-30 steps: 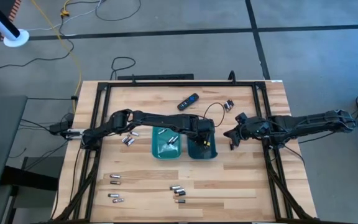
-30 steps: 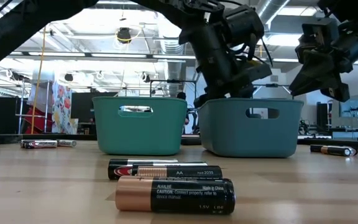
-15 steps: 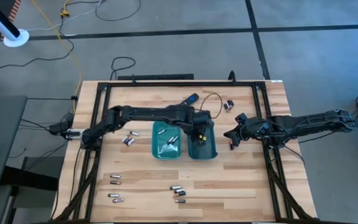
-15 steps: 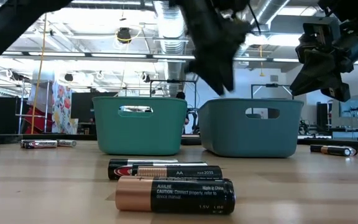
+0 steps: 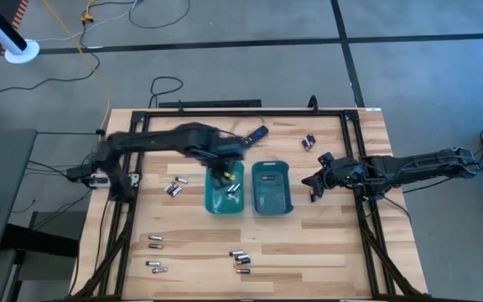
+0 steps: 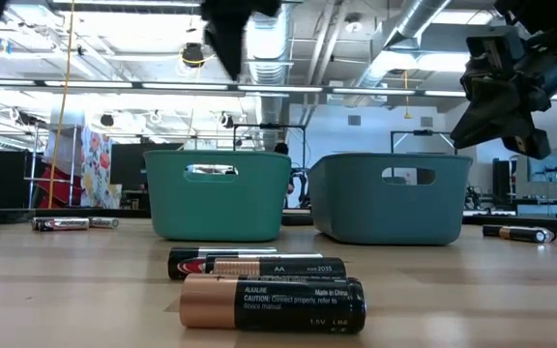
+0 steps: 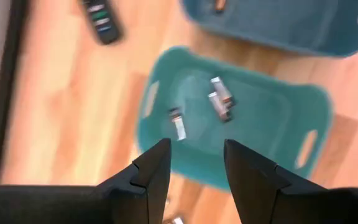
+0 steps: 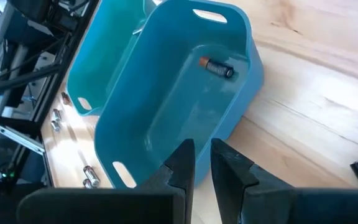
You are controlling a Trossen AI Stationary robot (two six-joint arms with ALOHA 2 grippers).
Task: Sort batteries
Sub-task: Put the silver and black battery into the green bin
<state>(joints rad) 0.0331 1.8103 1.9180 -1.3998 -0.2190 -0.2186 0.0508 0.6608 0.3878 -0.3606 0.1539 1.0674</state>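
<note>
Two teal trays stand side by side mid-table, the left tray [image 5: 225, 191] and the right tray [image 5: 272, 189]. Three silvery batteries [image 7: 219, 101] lie on the left tray's floor. One dark battery with a coppery end [image 8: 216, 67] lies in the right tray. More batteries lie loose on the wood [image 5: 173, 188] [image 5: 240, 255]. My left gripper [image 7: 194, 146] hangs high above the left tray [image 5: 222, 174], open with nothing between its fingers. My right gripper [image 8: 202, 149] hovers to the right of the right tray [image 5: 312, 184], its fingers a narrow gap apart and empty.
A black remote [image 5: 254, 137] lies behind the trays. Two batteries [image 5: 309, 143] sit at the far right, others near the left front [image 5: 156, 240] [image 5: 155, 267]. Four batteries lie close to the low camera [image 6: 271, 302]. A black frame [image 5: 225, 113] borders the table.
My left gripper has risen out of the right tray and drawn back toward the table's left, ending high above the left tray. Its fingers stay apart. My right gripper has kept its place.
</note>
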